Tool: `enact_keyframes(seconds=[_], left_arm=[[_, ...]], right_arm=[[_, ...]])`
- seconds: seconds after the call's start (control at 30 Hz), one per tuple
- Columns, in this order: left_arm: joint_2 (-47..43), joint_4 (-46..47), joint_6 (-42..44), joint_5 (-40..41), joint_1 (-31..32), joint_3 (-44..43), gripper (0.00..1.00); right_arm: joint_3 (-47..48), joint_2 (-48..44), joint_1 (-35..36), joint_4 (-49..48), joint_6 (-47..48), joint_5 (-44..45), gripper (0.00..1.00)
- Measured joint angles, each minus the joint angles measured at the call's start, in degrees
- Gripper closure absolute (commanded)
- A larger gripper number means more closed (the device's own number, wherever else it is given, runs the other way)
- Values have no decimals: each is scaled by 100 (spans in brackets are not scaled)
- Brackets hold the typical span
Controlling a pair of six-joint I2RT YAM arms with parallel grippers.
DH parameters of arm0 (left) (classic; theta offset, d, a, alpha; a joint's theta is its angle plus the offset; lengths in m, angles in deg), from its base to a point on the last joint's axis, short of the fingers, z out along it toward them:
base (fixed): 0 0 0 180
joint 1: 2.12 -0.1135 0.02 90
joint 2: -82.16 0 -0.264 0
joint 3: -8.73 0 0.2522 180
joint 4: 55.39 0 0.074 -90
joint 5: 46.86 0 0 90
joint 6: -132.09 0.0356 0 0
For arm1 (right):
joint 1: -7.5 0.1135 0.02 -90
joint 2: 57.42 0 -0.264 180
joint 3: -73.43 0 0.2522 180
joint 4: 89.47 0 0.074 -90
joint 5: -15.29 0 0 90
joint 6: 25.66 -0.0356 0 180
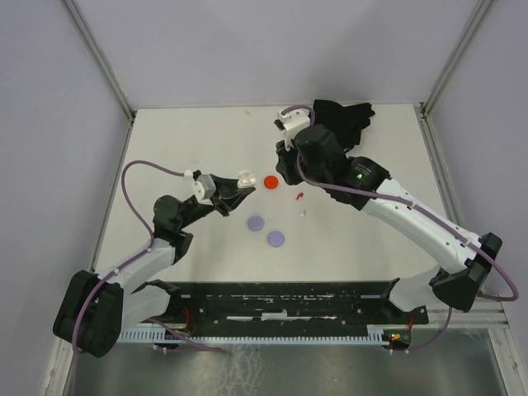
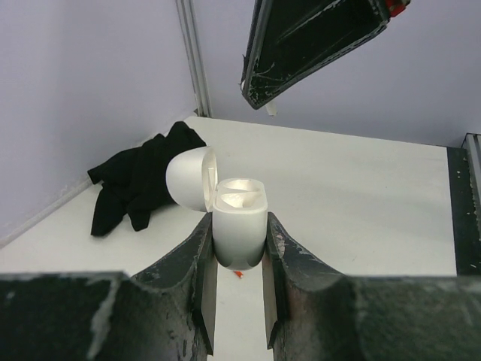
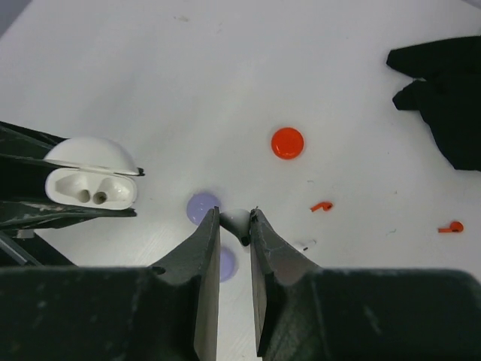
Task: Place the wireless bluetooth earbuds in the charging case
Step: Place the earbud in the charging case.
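My left gripper (image 1: 233, 192) (image 2: 239, 239) is shut on the white charging case (image 1: 246, 178) (image 2: 240, 214), held upright above the table with its lid hinged open to the left. The right wrist view shows the case (image 3: 90, 188) at the left with its two wells. My right gripper (image 1: 285, 171) (image 3: 234, 219) hangs above the table, shut on a white earbud (image 3: 237, 222) pinched at its fingertips. A red earbud (image 1: 299, 196) (image 3: 322, 205) and a white earbud (image 1: 303, 213) (image 3: 304, 244) lie on the table. Another red earbud (image 3: 452, 226) lies further right.
A red disc (image 1: 271, 181) (image 3: 287, 143) and two lavender discs (image 1: 255, 223) (image 1: 275, 238) lie mid-table. A black cloth (image 1: 342, 115) (image 2: 139, 184) (image 3: 443, 75) is bunched at the far edge. Walls enclose the table on three sides.
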Motion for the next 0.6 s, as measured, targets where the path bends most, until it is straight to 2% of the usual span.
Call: enact_keyframes(seconds=[0.23, 0.6], left_arm=[[74, 138, 197, -61, 74, -129, 97], [127, 573, 214, 83, 245, -129, 97]], right_arm=[[-562, -592, 457, -1154, -210, -9, 82], [-1414, -750, 1078, -2699, -343, 227, 82]])
